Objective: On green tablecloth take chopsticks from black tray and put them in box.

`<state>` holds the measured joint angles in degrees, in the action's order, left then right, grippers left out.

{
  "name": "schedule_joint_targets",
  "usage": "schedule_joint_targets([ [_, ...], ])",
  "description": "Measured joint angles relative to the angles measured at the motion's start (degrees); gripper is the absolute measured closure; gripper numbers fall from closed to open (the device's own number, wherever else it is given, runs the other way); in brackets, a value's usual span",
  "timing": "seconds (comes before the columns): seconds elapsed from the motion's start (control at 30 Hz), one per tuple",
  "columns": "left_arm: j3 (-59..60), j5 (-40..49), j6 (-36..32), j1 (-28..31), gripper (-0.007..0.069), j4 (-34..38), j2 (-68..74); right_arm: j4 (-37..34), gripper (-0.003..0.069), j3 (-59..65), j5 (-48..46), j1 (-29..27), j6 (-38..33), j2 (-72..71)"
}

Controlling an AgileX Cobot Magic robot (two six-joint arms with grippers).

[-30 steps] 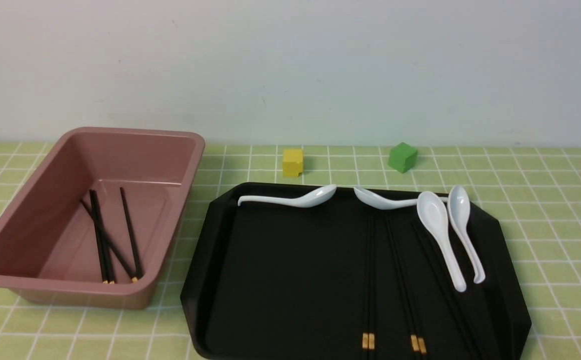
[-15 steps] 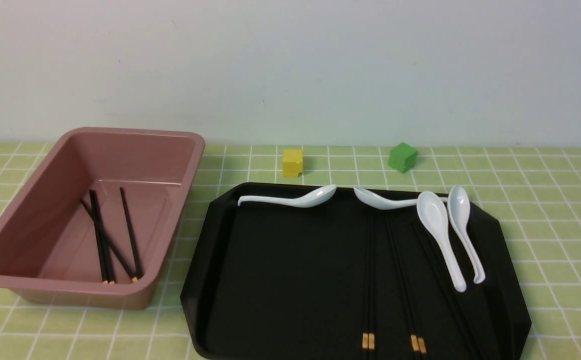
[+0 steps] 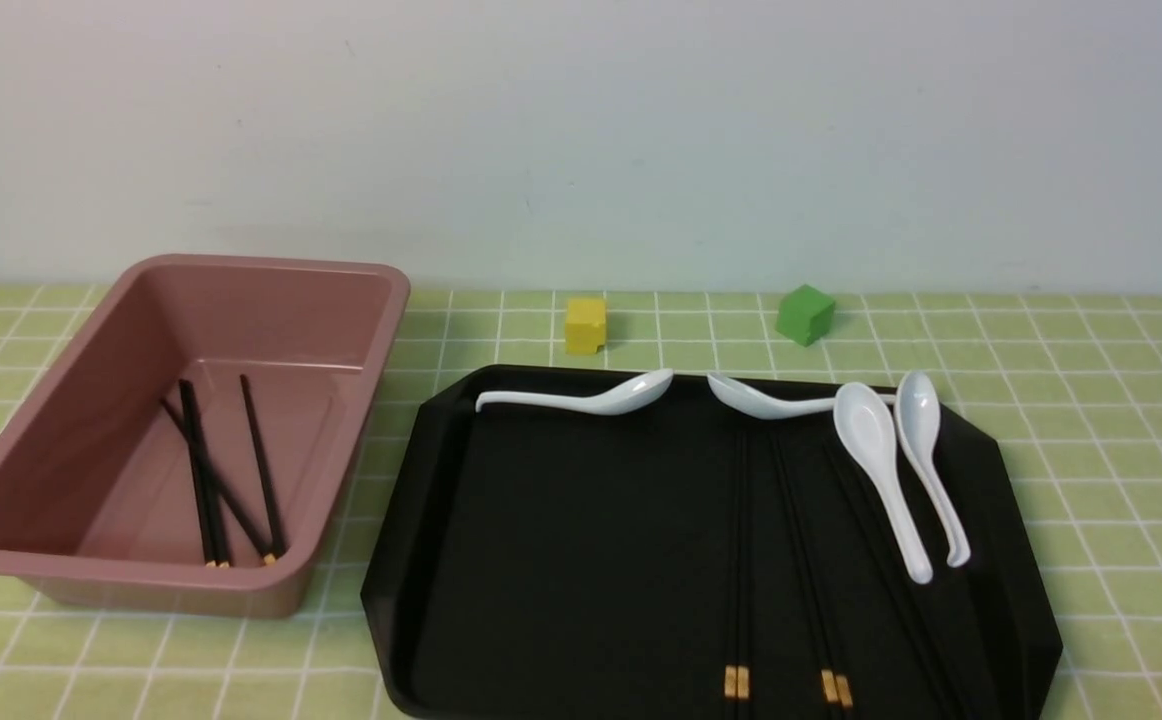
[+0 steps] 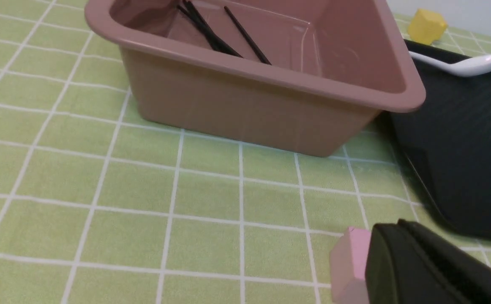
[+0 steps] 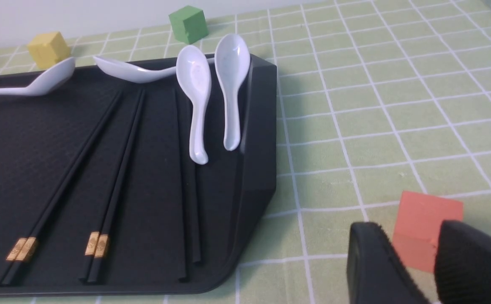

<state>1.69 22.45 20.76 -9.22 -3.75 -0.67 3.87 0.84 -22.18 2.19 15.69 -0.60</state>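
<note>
The black tray (image 3: 561, 560) lies on the green tablecloth (image 3: 1121, 430) right of the pink-brown box (image 3: 341, 440). Three pairs of black chopsticks (image 3: 738, 560) lie lengthwise in the tray's right half, two pairs with gold bands at the near end; they also show in the right wrist view (image 5: 118, 169). Four more chopsticks (image 3: 206, 470) lie inside the box, also seen in the left wrist view (image 4: 211, 31). Neither gripper shows in the front view. My left gripper (image 4: 397, 230) is shut and empty, low over the cloth in front of the box. My right gripper (image 5: 412, 236) is open and empty, right of the tray.
Several white spoons (image 3: 881, 470) lie along the tray's far and right sides, one across a chopstick pair. A yellow cube (image 3: 586, 324) and a green cube (image 3: 805, 313) stand behind the tray. A pink cube (image 4: 349, 261) sits beside the left gripper. An orange cube (image 5: 427, 219) sits just beyond the right fingers.
</note>
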Motion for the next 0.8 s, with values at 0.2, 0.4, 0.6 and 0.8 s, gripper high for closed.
schedule_joint_targets([
  [0.2, 0.00, 0.05, 0.00, 0.00, 0.0635, -0.05, 0.00, 0.00, 0.0419, 0.00, 0.00, 0.00, 0.00, 0.00],
  [0.4, 0.00, 0.05, 0.00, 0.00, 0.0634, -0.05, 0.00, 0.00, 0.0419, 0.00, 0.00, 0.00, 0.00, 0.00],
  [0.6, 0.00, 0.05, 0.00, 0.00, 0.0629, -0.05, 0.00, 0.00, 0.0419, 0.00, 0.00, 0.00, 0.00, 0.00],
  [0.8, 0.00, 0.05, 0.00, 0.00, 0.0624, -0.05, 0.00, 0.00, 0.0419, 0.00, 0.00, 0.00, 0.00, 0.00],
])
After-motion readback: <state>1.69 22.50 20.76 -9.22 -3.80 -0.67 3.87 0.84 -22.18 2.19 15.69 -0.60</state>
